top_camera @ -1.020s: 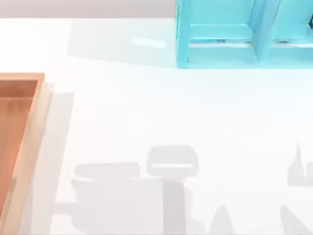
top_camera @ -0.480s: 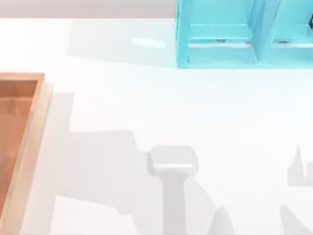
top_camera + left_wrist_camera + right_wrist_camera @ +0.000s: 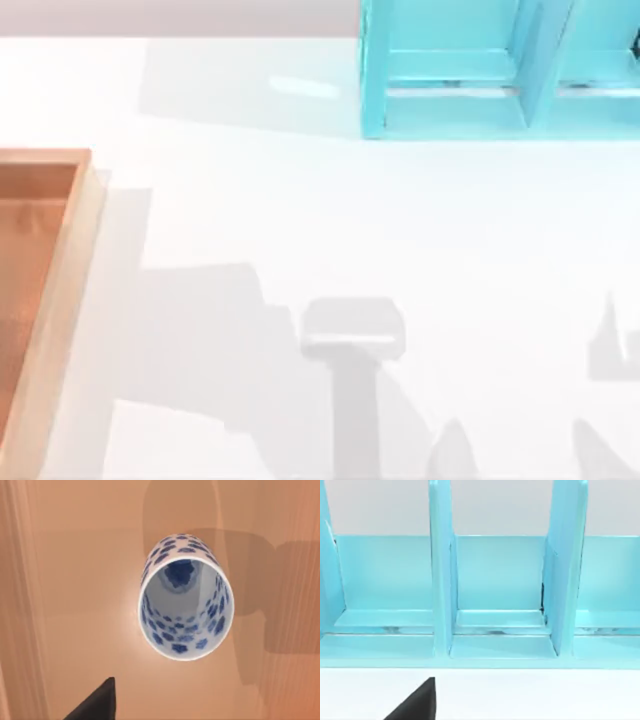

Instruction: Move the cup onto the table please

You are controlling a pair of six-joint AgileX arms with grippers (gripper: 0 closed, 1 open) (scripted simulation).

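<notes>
Our left end effector (image 3: 95, 702) hovers above the spotted cup (image 3: 185, 597) standing upright in the wooden tray (image 3: 75, 555), apparently lining up a grasp; whether it is apart or together we cannot tell.

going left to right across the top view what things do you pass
wooden tray at the left edge → bare white table crossed by arm shadows → turquoise shelf unit at the far right.
</notes>
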